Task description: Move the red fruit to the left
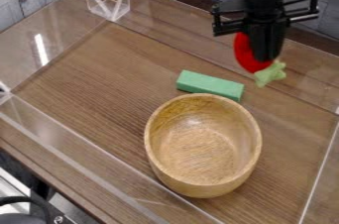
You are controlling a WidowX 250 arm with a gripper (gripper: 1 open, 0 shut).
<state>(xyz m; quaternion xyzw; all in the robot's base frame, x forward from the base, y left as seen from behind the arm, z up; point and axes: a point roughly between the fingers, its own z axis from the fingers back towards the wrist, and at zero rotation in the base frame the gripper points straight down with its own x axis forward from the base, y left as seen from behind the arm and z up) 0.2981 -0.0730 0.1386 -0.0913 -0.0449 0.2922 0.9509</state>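
The red toy strawberry with green leafy cap [248, 54] is clenched by the black metal gripper [261, 32]; it should be carried level toward the desk's left edge.

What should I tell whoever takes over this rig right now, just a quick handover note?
Gripper: shut on the red fruit, at the far right of the table; whether the fruit is off the surface is hard to tell.
Fruit: its leafy cap points toward the near right of the view.
Nearby: green block to the fruit's left and nearer the camera; wooden bowl nearer still.
Done: fruit grasped.
Left: carry it left, set it down, let go. The task names no exact spot.
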